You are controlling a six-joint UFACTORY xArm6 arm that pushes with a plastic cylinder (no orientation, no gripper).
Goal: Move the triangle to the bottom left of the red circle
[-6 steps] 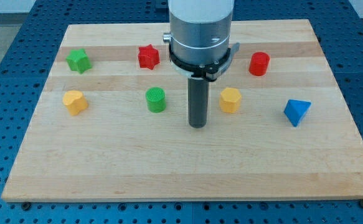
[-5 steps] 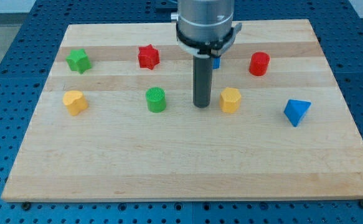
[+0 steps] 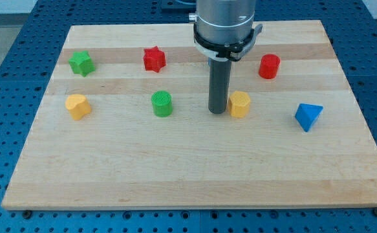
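Note:
The blue triangle block lies on the wooden board at the view's right. The red circle block stands above and to the left of it. My tip rests on the board just left of the yellow hexagon block, touching or nearly touching it. The tip is far left of the blue triangle and below-left of the red circle.
A red star and a green star sit in the upper row. A green circle and a yellow block sit in the middle row at the left. The board's edge runs along the bottom.
My tip has moved up the view and to the right, from below the middle of the board to right beside the yellow hexagon. A small blue block glimpsed behind the arm is now hidden.

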